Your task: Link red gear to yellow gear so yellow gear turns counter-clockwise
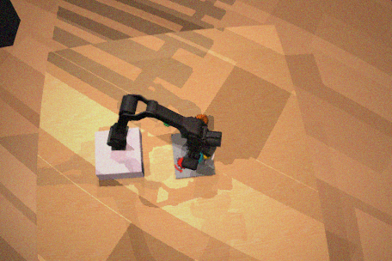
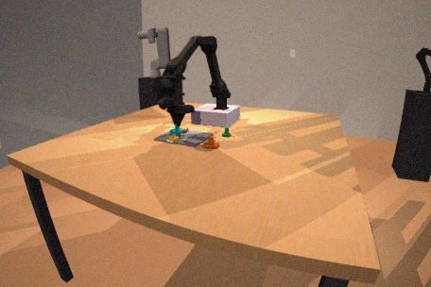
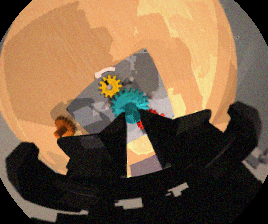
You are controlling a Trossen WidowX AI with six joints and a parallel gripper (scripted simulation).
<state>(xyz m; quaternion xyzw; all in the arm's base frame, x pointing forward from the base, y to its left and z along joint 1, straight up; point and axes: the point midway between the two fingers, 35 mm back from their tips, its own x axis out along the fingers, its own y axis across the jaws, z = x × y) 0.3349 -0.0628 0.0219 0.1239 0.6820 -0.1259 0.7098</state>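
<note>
My gripper [image 2: 178,126] [image 3: 132,113] points down over the grey board [image 1: 184,174] [image 2: 194,142] [image 3: 149,66], shut on the teal gear [image 1: 202,157] [image 2: 177,130] [image 3: 127,100] by its hub. The teal gear is at or just above the board, between the yellow gear [image 2: 174,139] [image 3: 110,87] and the red gear [image 1: 180,162] [image 3: 140,125]. Whether it is on a peg, or meshes with either, I cannot tell. The fingers partly hide the red gear in the wrist view. A loose orange gear [image 1: 202,118] [image 2: 211,143] [image 3: 64,128] and a loose green gear [image 2: 227,132] stand on the table.
A pale block [image 1: 116,160] [image 2: 215,117] under the arm's base stands beside the board. The orange gear is close to a board corner. The white arrow [image 3: 100,74] lies beside the yellow gear. Patchy light and shadow cover the board and table.
</note>
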